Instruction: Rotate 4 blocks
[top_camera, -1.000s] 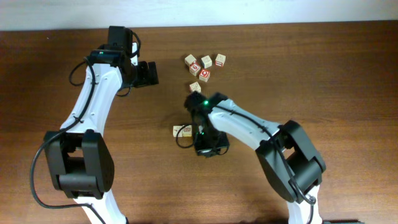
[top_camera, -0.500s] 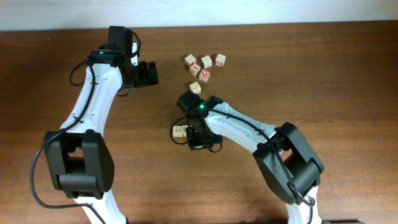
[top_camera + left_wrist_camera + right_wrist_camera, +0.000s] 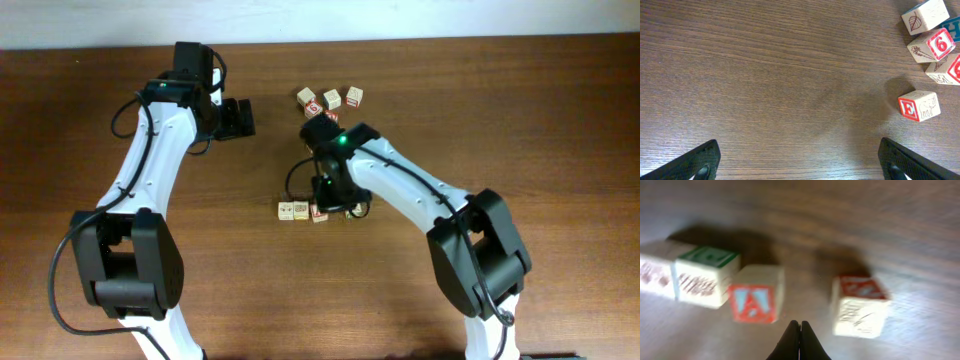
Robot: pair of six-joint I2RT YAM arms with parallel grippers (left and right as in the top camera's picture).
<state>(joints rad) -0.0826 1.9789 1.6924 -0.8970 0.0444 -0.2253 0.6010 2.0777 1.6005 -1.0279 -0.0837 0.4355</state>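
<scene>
Step in hand: I judge that I am between two turns. The row of blocks lies under my right wrist and no block is gripped.
Right end effector (image 3: 800, 330): the two fingers are pressed together tip to tip and hold nothing. It hangs above the bench (image 3: 500, 120), just in front of the gap between the A block (image 3: 756, 296) and the red-topped block (image 3: 860, 305).
Left end effector (image 3: 799, 145): spread fully wide and empty, well apart from the row, near the far group of cubes (image 3: 332, 99).
Where the blocks are: in the middle of the bench. The green-topped block (image 3: 705, 275) touches a pale block (image 3: 655, 272) on the side away from the A block. The A block is just beside it, and the red-topped block stands apart.
Direction: the A face looks toward my wrist camera, with the letter upright. The picture is blurred, so I cannot read the other prints.
Long axis: a cube has none. The row itself runs from side to side in the overhead view.
Next move: I think I must spread the fingers, come down over one block with them on two opposite faces, close, and then turn the wrist without pushing the neighbours.
</scene>
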